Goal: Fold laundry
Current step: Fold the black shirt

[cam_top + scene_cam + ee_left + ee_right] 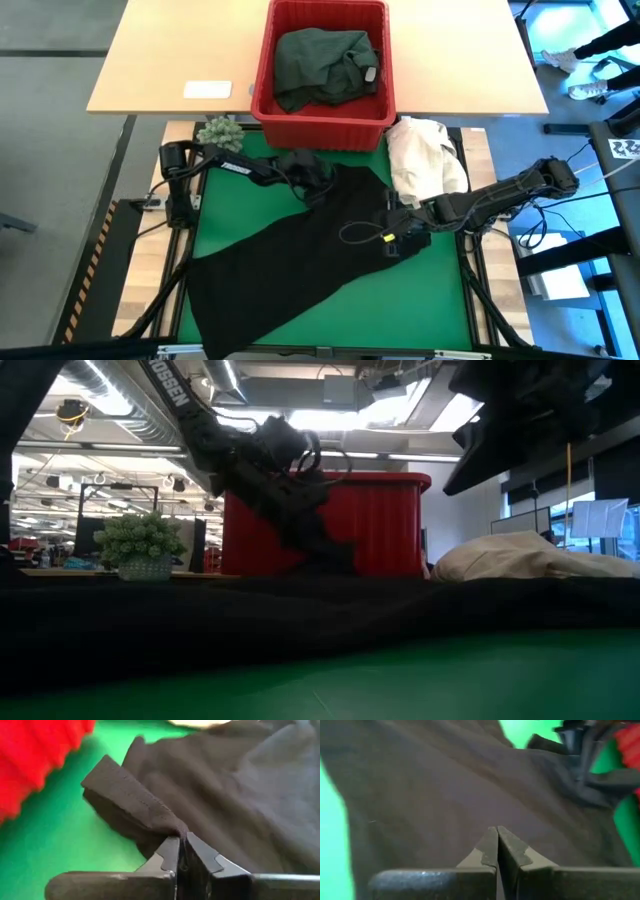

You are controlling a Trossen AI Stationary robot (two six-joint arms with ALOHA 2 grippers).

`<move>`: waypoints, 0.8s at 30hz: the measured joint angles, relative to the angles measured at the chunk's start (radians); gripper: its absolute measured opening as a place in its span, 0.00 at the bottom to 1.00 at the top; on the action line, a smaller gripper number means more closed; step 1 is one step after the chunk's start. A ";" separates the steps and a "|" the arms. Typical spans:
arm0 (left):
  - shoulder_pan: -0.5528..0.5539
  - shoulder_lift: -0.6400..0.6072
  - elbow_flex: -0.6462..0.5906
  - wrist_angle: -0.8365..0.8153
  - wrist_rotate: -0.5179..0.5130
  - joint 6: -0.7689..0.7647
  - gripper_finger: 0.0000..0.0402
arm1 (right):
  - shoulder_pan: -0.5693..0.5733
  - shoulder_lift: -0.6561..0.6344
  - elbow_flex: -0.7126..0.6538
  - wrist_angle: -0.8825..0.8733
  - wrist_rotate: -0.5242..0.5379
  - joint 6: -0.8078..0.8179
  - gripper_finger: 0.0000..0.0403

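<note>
Two dark garments [300,265], one cream cloth heap [425,158], one red basket [262,75], perhaps one small plant [219,132].

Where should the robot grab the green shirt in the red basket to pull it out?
Best guess: pinch the highest bunched fold of the green shirt, coming straight down from above. It lies crumpled inside the red basket, whose walls block any sideways approach, and a raised fold gives a pincer something to close on.

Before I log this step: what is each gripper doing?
Left gripper: shut on the black garment's edge.
Right gripper: shut, holding nothing, over the garment.
</note>
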 joint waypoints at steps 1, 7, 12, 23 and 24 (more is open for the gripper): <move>-0.011 0.000 0.008 0.000 -0.006 0.020 0.03 | -0.016 0.000 0.000 -0.005 -0.004 0.000 0.00; -0.090 0.000 0.070 -0.111 -0.072 0.145 0.01 | -0.153 -0.003 0.000 -0.059 -0.008 -0.026 0.10; -0.172 -0.014 0.124 -0.250 -0.162 0.225 0.01 | -0.288 -0.003 0.000 -0.057 -0.047 -0.082 0.26; -0.306 -0.133 0.149 -0.310 -0.327 0.314 0.01 | -0.435 0.047 -0.057 0.146 -0.219 -0.283 0.61; -0.308 -0.137 0.149 -0.310 -0.334 0.313 0.01 | -0.443 0.058 -0.062 0.164 -0.227 -0.288 0.63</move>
